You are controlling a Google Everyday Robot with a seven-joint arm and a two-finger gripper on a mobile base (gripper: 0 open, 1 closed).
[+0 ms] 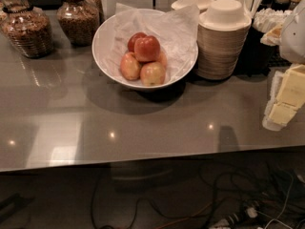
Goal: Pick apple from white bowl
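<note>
The white bowl (107, 32), wide and shallow with a crinkled white paper lining, stands at the back middle of the grey counter. The bright red glossy apple (147, 48) lies on top of the pile in it. A darker red apple (134, 38) sits behind it, and paler yellow-pink apples (130, 66) lie in front and beside it. My gripper (287, 98), pale yellow below a white arm part (294, 32), hangs at the right edge of the view. It is well to the right of the bowl, apart from it, and holds nothing that I can see.
A tall stack of beige paper bowls (223, 37) stands right of the white bowl, between it and my gripper. Two glass jars of grain (27, 27) (77, 15) stand at the back left. Holders of utensils (267, 18) are at the back right. Cables (228, 199) lie on the floor below the counter's front edge.
</note>
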